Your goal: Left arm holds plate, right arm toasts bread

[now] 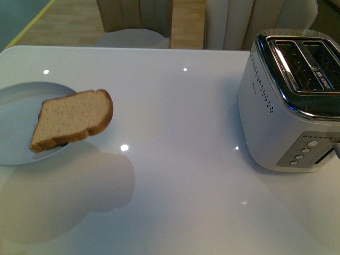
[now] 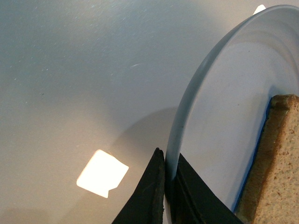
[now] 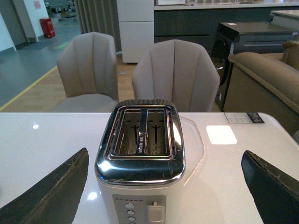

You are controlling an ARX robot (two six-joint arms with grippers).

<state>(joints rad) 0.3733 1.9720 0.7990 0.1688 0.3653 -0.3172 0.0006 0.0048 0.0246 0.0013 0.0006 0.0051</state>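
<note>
The pale blue-grey plate (image 1: 16, 119) hangs above the white table (image 1: 180, 159) at the left, casting a shadow beneath it. A slice of wholemeal bread (image 1: 71, 119) lies on it, its rounded end jutting past the plate's right rim. My left gripper (image 2: 169, 186) is shut on the plate's rim (image 2: 187, 100), one black finger on each side; the bread (image 2: 275, 163) shows beside it. My right gripper (image 3: 166, 186) stands open, its two black fingers (image 3: 51, 191) wide apart either side of the toaster's front, facing its two empty slots (image 3: 142, 133). Neither arm appears in the front view.
A white and chrome two-slot toaster (image 1: 292, 101) stands at the table's right, with buttons and a lever (image 3: 155, 212) on its front end. Two beige chairs (image 3: 175, 74) sit behind the table's far edge. A small card (image 3: 245, 117) lies near the far right corner.
</note>
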